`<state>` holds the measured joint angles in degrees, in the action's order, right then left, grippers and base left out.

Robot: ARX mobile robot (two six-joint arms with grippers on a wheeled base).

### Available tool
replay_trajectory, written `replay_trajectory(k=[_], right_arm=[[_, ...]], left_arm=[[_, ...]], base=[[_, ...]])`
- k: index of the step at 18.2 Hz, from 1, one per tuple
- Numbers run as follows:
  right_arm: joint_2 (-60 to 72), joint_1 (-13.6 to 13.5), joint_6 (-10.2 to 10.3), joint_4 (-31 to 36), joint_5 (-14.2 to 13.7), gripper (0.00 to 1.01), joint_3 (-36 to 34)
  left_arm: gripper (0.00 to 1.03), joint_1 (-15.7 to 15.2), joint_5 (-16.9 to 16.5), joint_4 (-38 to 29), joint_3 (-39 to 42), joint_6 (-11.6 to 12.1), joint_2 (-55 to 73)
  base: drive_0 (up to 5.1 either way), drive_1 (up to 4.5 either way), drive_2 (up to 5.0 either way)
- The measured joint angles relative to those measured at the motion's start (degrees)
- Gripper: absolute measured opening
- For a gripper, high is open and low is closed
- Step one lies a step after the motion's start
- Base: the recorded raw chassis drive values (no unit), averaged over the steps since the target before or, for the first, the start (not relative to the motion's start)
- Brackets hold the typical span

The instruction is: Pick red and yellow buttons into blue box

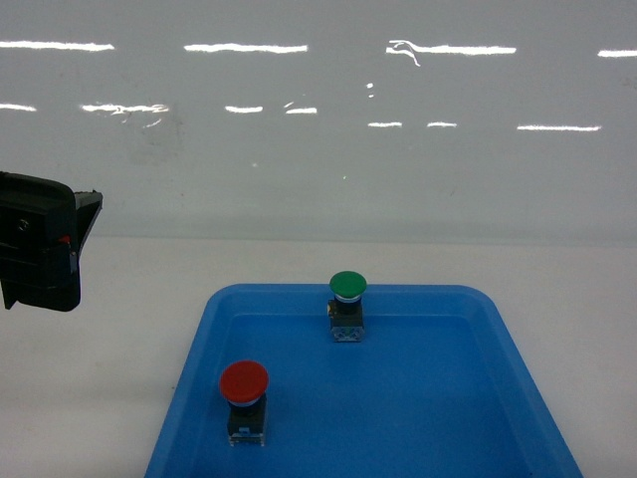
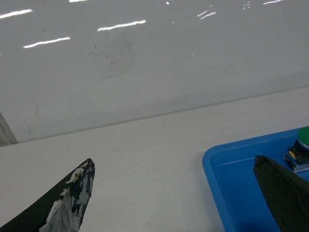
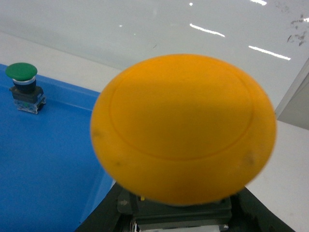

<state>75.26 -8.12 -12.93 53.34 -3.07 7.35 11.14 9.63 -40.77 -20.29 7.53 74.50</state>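
The yellow button point(image 3: 183, 128) fills the right wrist view: a smooth orange-yellow dome cap with a faint ring, seated on a dark boxy base. Its cap faces the camera, with the stem running away from the lens. It is gripped at the base by the right gripper point(image 3: 178, 217), beside the tray's point(image 3: 43, 164) edge. The red button point(image 1: 244, 383) stands upright in the tray, cap up, near the left wall; the green button point(image 1: 347, 287) stands upright by the far wall. The left gripper point(image 2: 178, 193) is held open above the table point(image 2: 145, 154), fingers well apart.
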Motion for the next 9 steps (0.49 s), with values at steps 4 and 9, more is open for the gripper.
replay_trajectory(k=[4, 9], right_arm=[[3.54, -0.15, 1.14, 1.51, -0.79, 0.35, 3.76], [3.54, -0.04, 1.73, 1.42, -0.92, 0.35, 3.91]], left_arm=[[0.98, 0.02, -0.02, 0.0, 0.0, 0.0, 0.0], [0.98, -0.07, -0.02, 0.0, 0.0, -0.02, 0.0]], base=[[0.0, 0.0, 0.0], [0.0, 0.0, 0.0]])
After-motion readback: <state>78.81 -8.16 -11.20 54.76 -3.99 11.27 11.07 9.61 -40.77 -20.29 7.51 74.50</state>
